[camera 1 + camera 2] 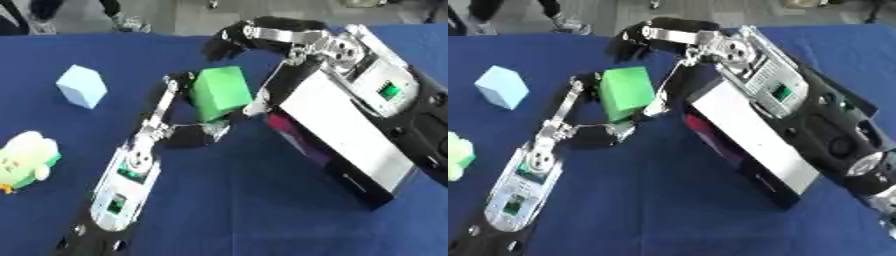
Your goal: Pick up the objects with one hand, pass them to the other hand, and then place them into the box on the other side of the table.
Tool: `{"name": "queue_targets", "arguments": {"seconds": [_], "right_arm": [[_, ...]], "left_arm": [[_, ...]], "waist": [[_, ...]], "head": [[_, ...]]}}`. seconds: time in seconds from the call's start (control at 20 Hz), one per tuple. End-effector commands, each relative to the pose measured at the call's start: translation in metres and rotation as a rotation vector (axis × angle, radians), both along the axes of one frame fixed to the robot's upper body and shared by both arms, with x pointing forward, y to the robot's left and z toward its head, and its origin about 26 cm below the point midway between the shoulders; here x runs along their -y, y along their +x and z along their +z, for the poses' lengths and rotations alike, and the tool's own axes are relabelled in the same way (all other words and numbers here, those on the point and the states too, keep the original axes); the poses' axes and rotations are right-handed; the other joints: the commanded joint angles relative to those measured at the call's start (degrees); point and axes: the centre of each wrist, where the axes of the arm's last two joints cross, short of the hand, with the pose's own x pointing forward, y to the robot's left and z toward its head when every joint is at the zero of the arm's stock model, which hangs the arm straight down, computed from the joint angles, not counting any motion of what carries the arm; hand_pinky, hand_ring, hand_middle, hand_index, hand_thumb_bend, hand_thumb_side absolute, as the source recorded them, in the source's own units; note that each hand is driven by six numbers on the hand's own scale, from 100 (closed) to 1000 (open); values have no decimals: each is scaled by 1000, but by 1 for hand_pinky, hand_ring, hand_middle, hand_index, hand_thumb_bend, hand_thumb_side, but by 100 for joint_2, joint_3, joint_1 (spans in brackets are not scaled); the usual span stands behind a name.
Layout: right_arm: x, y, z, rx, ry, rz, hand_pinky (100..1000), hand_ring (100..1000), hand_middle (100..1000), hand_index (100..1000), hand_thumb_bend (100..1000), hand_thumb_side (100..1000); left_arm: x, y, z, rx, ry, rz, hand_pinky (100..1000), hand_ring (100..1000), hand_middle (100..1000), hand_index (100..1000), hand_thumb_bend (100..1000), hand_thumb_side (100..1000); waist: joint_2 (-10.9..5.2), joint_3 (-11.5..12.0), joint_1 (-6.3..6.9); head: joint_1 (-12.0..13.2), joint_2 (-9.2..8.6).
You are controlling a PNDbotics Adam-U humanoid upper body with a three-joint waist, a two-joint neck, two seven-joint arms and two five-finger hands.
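The right hand [262, 37] comes from the upper right, its fingers in the air beyond the green block [219, 92] and its thumb against the block's right side. The left hand [179, 107] reaches up from below and pinches the same block between finger and thumb. The block is off the blue table [262, 215], between both hands. To the left of the left hand stand a light blue block [81, 86] and a green-and-white toy [28, 160]. A white-and-black box is visible under the right arm. If one hand releases too early, the block may fall.
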Motion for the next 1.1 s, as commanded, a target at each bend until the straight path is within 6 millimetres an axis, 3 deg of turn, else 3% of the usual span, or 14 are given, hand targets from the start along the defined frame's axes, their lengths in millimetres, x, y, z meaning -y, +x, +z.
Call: {"name": "queue_targets", "arguments": {"seconds": [0.05,1.1], "right_arm": [[3,-1,8,32,-4,-17,858,844,726,831,601,100],[3,0,5,13,46,-37,835,762,495,638,315,110]], "left_arm": [[6,-4,12,31,-37,-28,606,609,403,561,100,190],[9,-5,8,20,-61,-44,610,615,414,575,100,179]], "waist": [[3,10,-82],[61,-11,-92]], "head": [[-20,-71],[-43,-79]]}}
